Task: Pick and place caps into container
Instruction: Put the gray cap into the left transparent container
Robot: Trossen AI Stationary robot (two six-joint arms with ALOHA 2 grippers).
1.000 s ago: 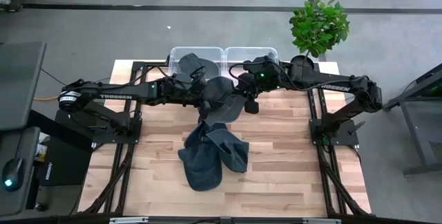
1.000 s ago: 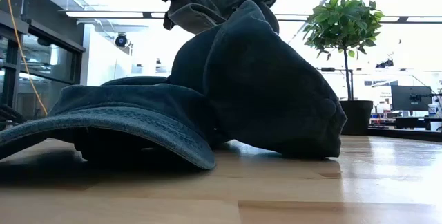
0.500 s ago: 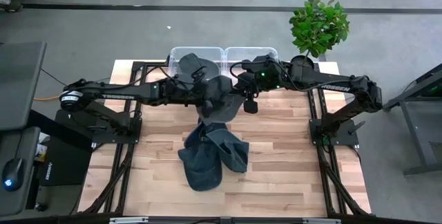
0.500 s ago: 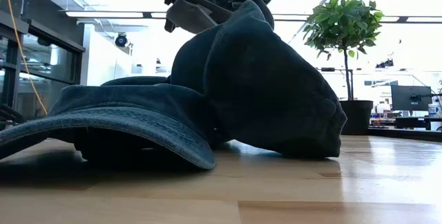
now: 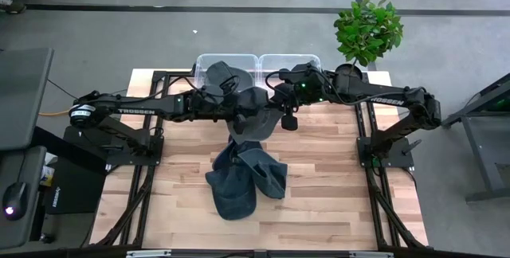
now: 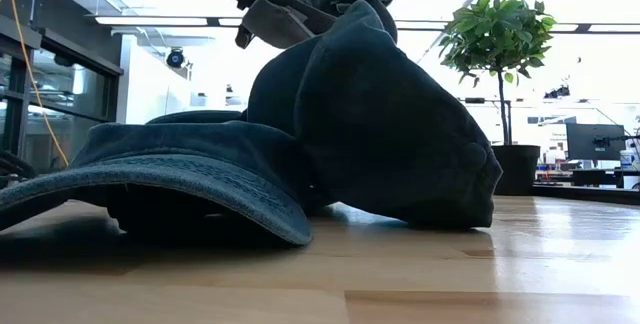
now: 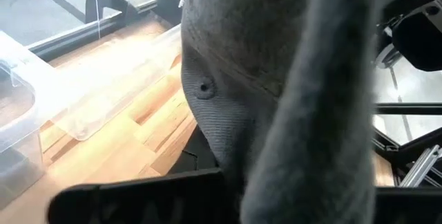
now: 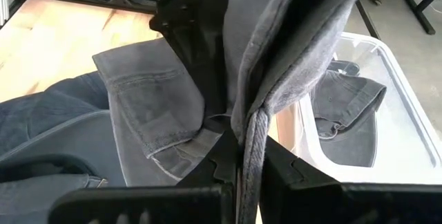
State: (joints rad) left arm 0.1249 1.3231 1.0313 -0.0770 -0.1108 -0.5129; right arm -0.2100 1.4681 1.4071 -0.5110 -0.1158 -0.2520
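Note:
A faded grey cap (image 5: 256,116) hangs above the table's far middle, between my two grippers. My right gripper (image 8: 242,172) is shut on it. My left gripper (image 5: 239,111) comes at it from the left and is shut on it too. Another grey cap (image 5: 221,73) lies inside the left clear container (image 5: 205,60). Two darker blue caps (image 5: 236,190) (image 5: 264,167) lie piled on the table's middle, the front one resting on its brim (image 6: 170,169). The hanging cap (image 6: 300,9) shows at the top of the low view. My left gripper is on a fold of the grey cap's cloth (image 7: 304,162) that runs down in front of its fingers. The cloth hides the place of contact. The cap's crown (image 7: 221,79) hangs clear of the table beyond it. My right gripper pinches the cap's stitched edge (image 8: 247,131) between its two fingers (image 8: 207,165), the edge running straight back into the gap. The cloth hangs in slack folds on both sides, lifted clear of the table.
A second clear container (image 5: 291,60) stands beside the first at the table's far edge. A potted plant (image 5: 366,29) stands beyond the far right corner. Bare wood lies to the left and right of the piled caps.
My left gripper has reached a little toward the table's right, in against the hanging grey cap. The cap's lower folds have shifted slightly. The two blue caps on the table have kept still.

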